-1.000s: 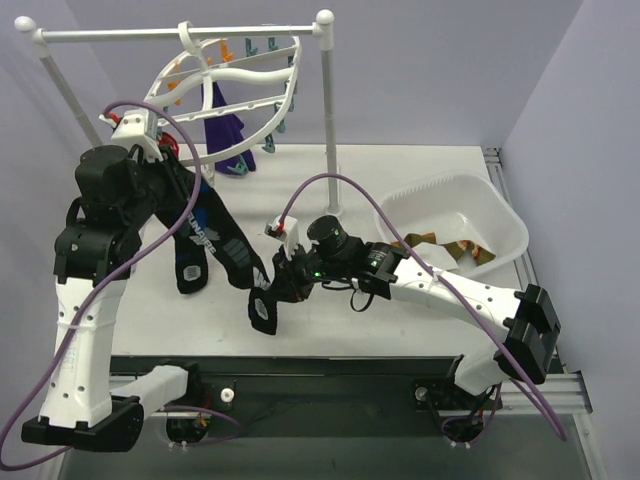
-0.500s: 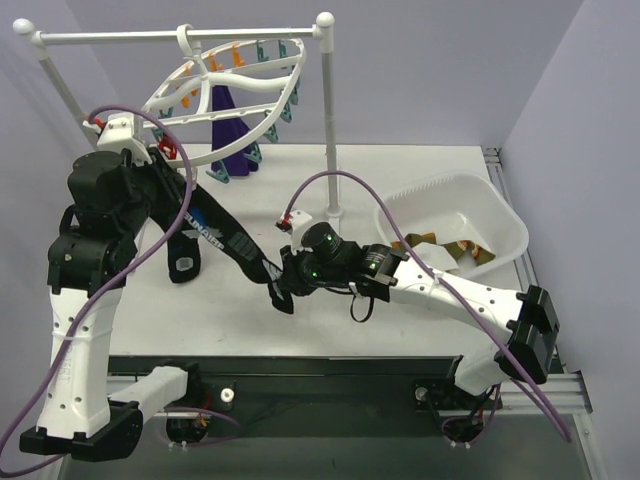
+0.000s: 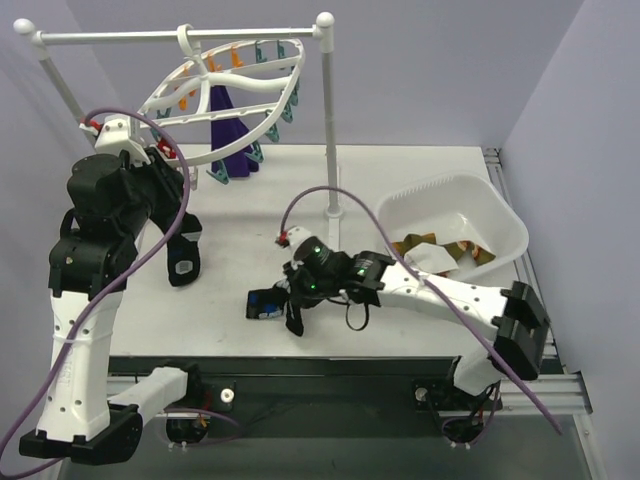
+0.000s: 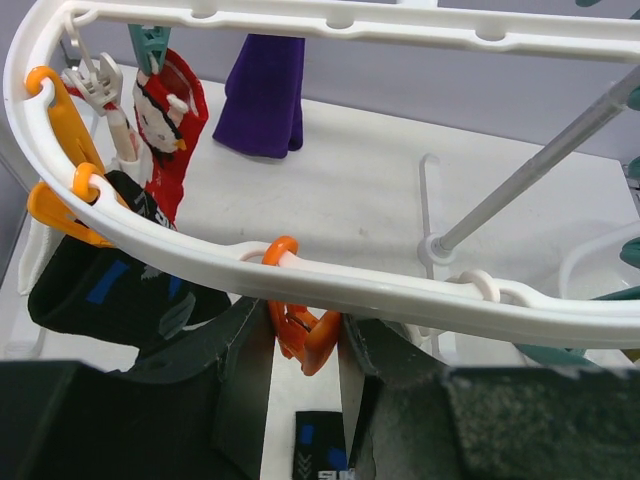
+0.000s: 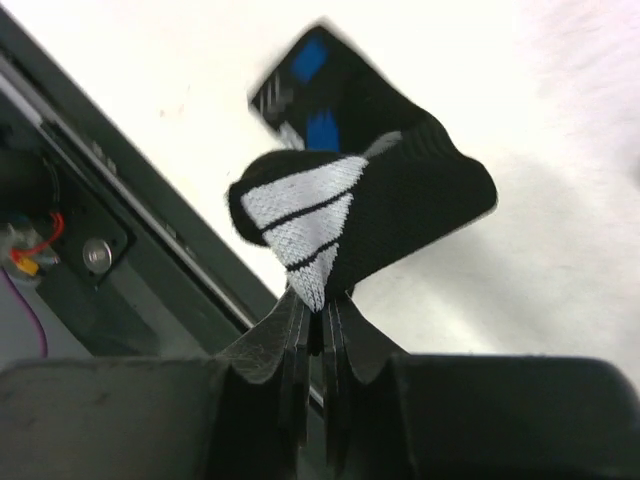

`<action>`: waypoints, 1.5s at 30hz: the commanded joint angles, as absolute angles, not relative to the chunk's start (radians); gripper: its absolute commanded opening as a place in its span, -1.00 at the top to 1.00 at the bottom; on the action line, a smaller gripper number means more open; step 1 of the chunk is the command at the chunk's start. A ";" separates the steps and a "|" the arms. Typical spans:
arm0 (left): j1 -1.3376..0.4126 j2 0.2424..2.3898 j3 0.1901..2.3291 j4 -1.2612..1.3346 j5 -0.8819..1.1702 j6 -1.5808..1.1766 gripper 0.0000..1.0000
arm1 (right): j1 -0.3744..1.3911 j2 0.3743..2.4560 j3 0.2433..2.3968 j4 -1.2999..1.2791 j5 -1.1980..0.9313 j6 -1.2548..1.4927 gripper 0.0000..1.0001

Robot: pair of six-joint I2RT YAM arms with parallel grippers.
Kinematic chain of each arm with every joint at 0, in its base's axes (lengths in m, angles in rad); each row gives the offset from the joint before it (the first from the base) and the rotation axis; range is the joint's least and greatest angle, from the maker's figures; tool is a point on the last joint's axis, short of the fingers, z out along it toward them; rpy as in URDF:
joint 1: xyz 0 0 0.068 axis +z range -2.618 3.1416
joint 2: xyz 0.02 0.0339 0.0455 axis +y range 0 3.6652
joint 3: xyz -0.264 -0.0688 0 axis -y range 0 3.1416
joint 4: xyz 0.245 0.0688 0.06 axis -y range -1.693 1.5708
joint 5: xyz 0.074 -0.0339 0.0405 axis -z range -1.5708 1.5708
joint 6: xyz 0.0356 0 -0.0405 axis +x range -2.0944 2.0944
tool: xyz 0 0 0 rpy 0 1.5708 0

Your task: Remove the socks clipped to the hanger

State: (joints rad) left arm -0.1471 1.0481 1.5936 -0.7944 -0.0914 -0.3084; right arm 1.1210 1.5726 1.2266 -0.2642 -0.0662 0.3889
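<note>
The white hanger (image 3: 235, 90) hangs from the rail. A purple sock (image 3: 232, 140) is clipped at its far side, and a black sock with blue marks (image 3: 184, 255) hangs at its left. My left gripper (image 3: 170, 165) is at the hanger's near-left rim (image 4: 400, 290). Its jaws press both sides of an orange clip (image 4: 305, 335), which holds no sock. A red-and-white sock (image 4: 165, 130) hangs beside it. My right gripper (image 3: 292, 300) is shut on a black-navy sock (image 3: 265, 302), which is free of the hanger and low over the table. The right wrist view shows the gripper (image 5: 318, 310) pinching this sock (image 5: 370, 200).
A white basin (image 3: 500, 215) at the right holds olive striped socks (image 3: 440, 248). The white rail stand's pole (image 3: 328, 120) stands between hanger and basin. The table's near edge with its dark rail (image 5: 120, 230) is just below the right gripper.
The black-navy sock was stretched between the hanger clip and my right gripper. It has come off the clip, and the right gripper has drawn it down toward the near edge.
</note>
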 commanded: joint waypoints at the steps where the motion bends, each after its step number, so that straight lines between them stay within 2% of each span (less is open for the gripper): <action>1: -0.140 1.057 1.595 -0.730 -0.064 -0.305 1.00 | 0.978 1.327 1.212 -0.261 -0.008 0.370 1.00; 6: -0.141 1.063 1.602 -0.732 -0.017 -0.304 1.00 | 0.755 1.133 1.272 -0.408 -0.003 0.330 1.00; 9: -0.140 1.057 1.592 -0.723 0.000 -0.314 1.00 | 0.568 1.083 1.313 -0.494 0.084 0.304 1.00; 14: -0.140 1.068 1.620 -0.707 0.035 -0.327 1.00 | 0.305 1.074 1.359 -0.621 0.189 0.284 1.00; 19: -0.140 1.066 1.625 -0.704 0.060 -0.345 1.00 | 0.150 1.098 1.302 -0.635 0.109 0.239 0.99; 20: -0.141 1.065 1.623 -0.703 0.060 -0.345 1.00 | 0.143 1.115 1.280 -0.634 0.103 0.235 0.93; 21: -0.140 1.063 1.620 -0.700 0.066 -0.347 1.00 | 0.137 1.124 1.269 -0.635 0.097 0.232 0.69; 22: -0.141 1.063 1.621 -0.701 0.069 -0.348 1.00 | 0.133 1.134 1.261 -0.634 0.094 0.226 0.59; 23: -0.141 1.065 1.623 -0.703 0.071 -0.350 1.00 | 0.133 1.147 1.252 -0.634 0.086 0.225 0.50; 24: -0.141 1.065 1.634 -0.704 0.074 -0.353 1.00 | 0.132 1.153 1.241 -0.634 0.078 0.229 0.14; 27: -0.141 1.072 1.650 -0.698 0.090 -0.360 1.00 | 0.147 1.183 1.250 -0.630 0.025 0.236 -0.29; 30: -0.141 1.080 1.648 -0.681 0.107 -0.376 1.00 | 0.271 1.215 1.276 -0.627 0.109 0.213 -0.51; 33: -0.141 1.083 1.641 -0.660 0.135 -0.397 1.00 | 0.412 1.256 1.316 -0.606 0.158 0.219 -0.53; 36: -0.141 1.078 1.640 -0.650 0.144 -0.406 1.00 | 0.566 1.279 1.287 -0.479 0.159 0.232 -0.54; 39: -0.141 1.075 1.640 -0.646 0.149 -0.408 1.00 | 0.717 1.296 1.169 -0.211 0.137 0.251 -0.57; 41: -0.141 1.072 1.637 -0.641 0.156 -0.408 1.00 | 0.767 1.333 1.061 0.071 0.100 0.293 -0.61; 45: -0.140 1.066 1.621 -0.626 0.169 -0.422 1.00 | 0.918 1.509 1.040 0.488 0.068 0.290 -0.67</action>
State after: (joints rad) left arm -0.1471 1.0813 1.6051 -0.7258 0.1390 -0.4030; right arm 0.8127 1.3479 1.0561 -0.0147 0.0956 0.2714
